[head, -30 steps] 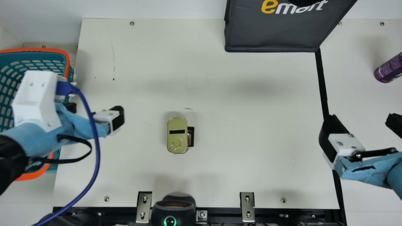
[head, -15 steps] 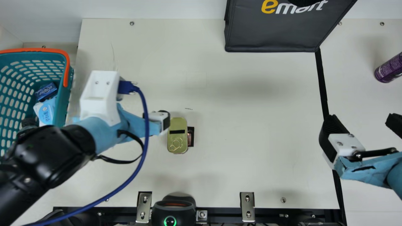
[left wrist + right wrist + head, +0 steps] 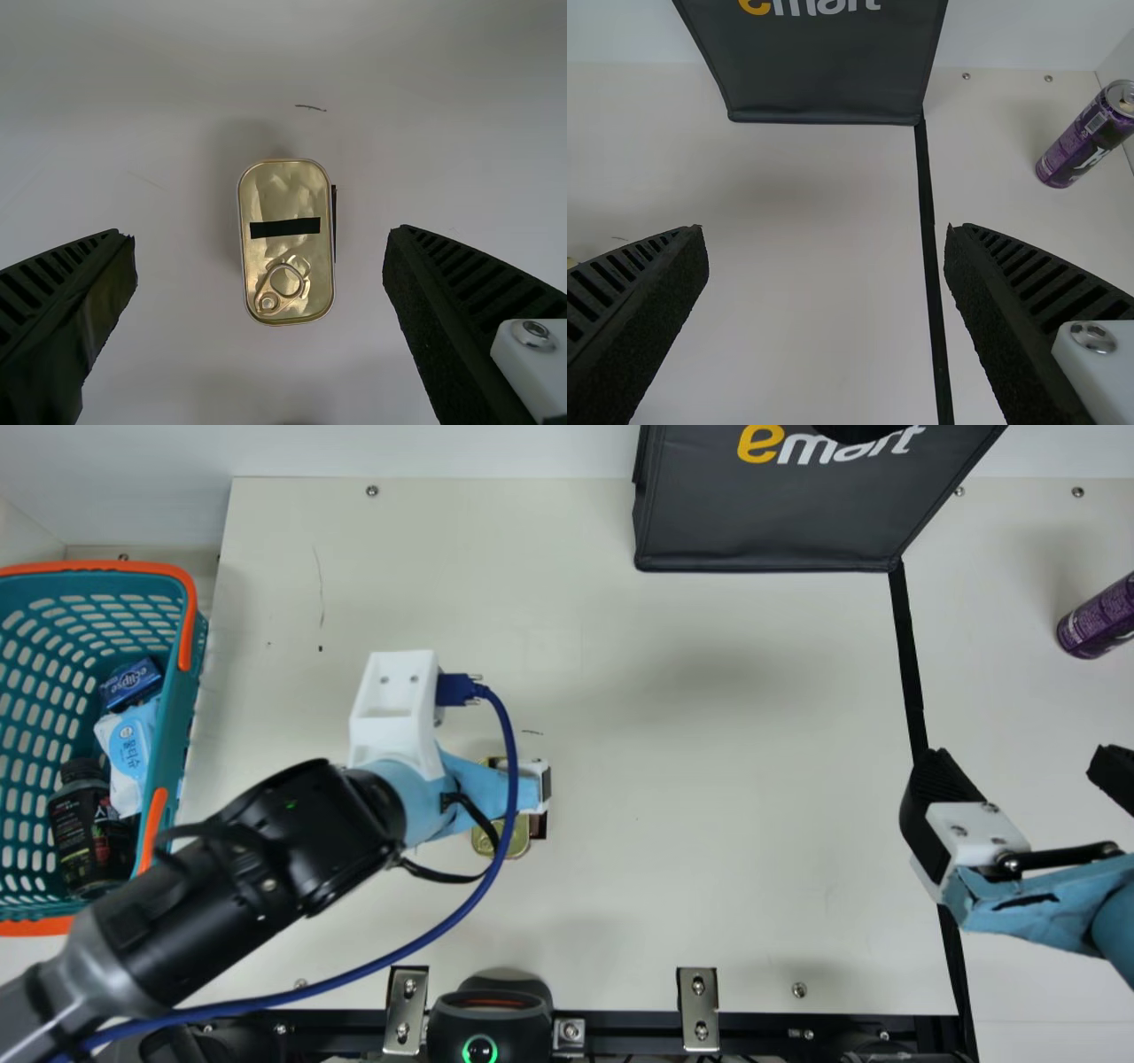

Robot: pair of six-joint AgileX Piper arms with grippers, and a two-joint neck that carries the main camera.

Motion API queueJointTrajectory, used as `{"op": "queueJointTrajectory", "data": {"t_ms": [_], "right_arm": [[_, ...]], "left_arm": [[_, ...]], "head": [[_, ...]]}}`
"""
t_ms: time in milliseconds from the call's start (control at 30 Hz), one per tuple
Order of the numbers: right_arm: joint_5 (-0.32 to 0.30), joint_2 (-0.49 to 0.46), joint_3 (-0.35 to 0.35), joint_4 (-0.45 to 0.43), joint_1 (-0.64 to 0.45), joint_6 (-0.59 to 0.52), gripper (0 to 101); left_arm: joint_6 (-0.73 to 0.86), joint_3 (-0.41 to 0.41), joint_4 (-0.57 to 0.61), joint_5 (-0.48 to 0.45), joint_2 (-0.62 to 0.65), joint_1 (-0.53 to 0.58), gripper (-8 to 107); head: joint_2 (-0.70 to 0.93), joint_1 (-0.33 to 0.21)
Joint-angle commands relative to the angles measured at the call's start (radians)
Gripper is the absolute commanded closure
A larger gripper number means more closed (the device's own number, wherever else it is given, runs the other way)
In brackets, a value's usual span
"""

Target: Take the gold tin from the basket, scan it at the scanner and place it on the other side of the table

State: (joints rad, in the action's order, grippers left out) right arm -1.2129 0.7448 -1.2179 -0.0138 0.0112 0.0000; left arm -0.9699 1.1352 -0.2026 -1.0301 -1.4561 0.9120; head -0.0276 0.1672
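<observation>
- Lying flat, ring-pull side up, the gold tin (image 3: 516,846) is on the cream table (image 3: 753,824), left of the middle and somewhat closer to the near edge than the far one. A black strip crosses its shiny, round-cornered lid, and the ring sits at its near end; a small dark patch (image 3: 540,825) pokes out beside it.
- Above the tin hangs the left gripper (image 3: 536,784). In its wrist view, the left gripper (image 3: 260,232) is spread wide, one finger well off each long side of the tin, touching nothing and gripping nothing.
- The scanner (image 3: 490,1027), green ring lit, sits at the near edge.
- By the left edge, the teal basket (image 3: 177,717) holds a blue box (image 3: 131,682), a soft pack (image 3: 128,753) and a dark bottle (image 3: 84,833).
- Over the right edge is the right gripper (image 3: 1019,755), wide apart and holding nothing.
- A dark bag (image 3: 762,522) is at the far edge; a purple can (image 3: 1099,620) is beyond the right edge.
</observation>
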Motion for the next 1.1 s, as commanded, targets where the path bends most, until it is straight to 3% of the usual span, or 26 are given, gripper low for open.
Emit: {"op": "queueJointTrajectory", "data": {"t_ms": [0,900,1067], "right_arm": [[0.000,0.000,0.000,0.000,0.000,0.000,6],[0.000,0.000,0.000,0.000,0.000,0.000,6],[0.000,0.000,0.000,0.000,0.000,0.000,6]], "left_arm": [[-0.005,0.001,-0.001,0.004,-0.026,0.006,9],[-0.016,-0.082,0.030,0.192,-0.253,0.026,9],[-0.018,-0.084,0.031,0.213,-0.270,0.023,42]], "head": [[0.000,-0.029],[0.000,-0.029],[0.000,-0.029]]}}
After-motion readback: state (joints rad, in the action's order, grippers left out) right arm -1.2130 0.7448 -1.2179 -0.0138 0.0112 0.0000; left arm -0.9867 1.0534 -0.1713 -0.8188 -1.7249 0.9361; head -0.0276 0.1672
